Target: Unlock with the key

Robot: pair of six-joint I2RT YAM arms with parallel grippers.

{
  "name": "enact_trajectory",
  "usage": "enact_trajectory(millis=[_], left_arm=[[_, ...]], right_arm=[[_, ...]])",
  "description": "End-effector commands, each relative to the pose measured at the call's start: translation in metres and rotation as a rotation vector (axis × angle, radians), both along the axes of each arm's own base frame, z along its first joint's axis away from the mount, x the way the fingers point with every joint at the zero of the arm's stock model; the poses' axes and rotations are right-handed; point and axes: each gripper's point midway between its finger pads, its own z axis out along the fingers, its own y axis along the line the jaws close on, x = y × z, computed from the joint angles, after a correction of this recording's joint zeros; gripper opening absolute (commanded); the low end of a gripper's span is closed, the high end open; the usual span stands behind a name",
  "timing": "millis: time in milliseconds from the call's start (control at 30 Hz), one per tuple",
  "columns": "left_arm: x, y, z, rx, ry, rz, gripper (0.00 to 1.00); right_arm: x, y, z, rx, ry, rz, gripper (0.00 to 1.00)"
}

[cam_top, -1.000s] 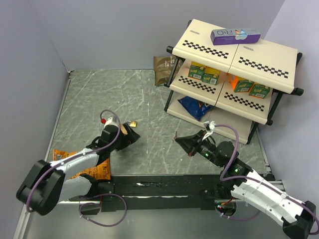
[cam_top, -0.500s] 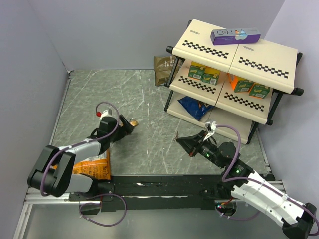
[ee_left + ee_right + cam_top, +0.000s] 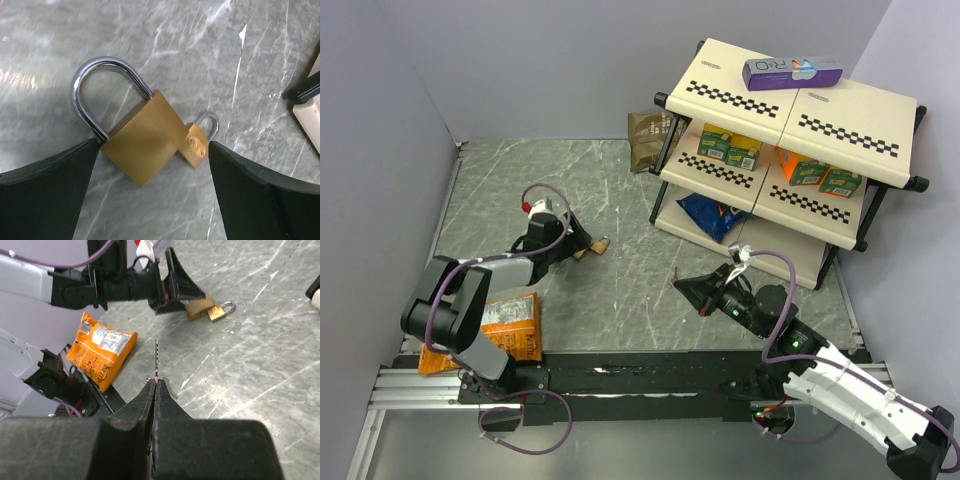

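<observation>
The key [image 3: 156, 357] is pinched in the right gripper [image 3: 155, 384], whose jaws are fully closed on it. The thin blade is seen edge-on, sticking out past the fingertips, held above the marble table [image 3: 260, 370] and well apart from the locks. The left gripper [image 3: 152, 145] is spread wide, with one finger on either side of the large brass padlock [image 3: 142, 142]; nothing is gripped. A small brass padlock [image 3: 196, 144] is laid touching the large one's corner, both flat on the table. An orange snack bag [image 3: 102, 352] is seen by the left arm.
</observation>
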Motion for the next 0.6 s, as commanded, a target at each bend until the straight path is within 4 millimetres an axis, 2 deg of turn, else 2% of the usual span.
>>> enact_trajectory(millis=[0,367,567], left_arm=[[0.000,0.003,-0.016,0.059,0.048,-0.022,0.99],[0.024,-0.016,0.004,0.026,-0.041,-0.099,0.99],[0.031,-0.017,0.017,0.024,-0.065,-0.098,0.99]], right_arm=[[0.001,-0.004,-0.007,-0.001,0.017,-0.024,0.00],[0.001,-0.001,-0.019,-0.032,0.054,-0.008,0.00],[0.000,0.001,-0.026,-0.055,0.075,0.001,0.00]])
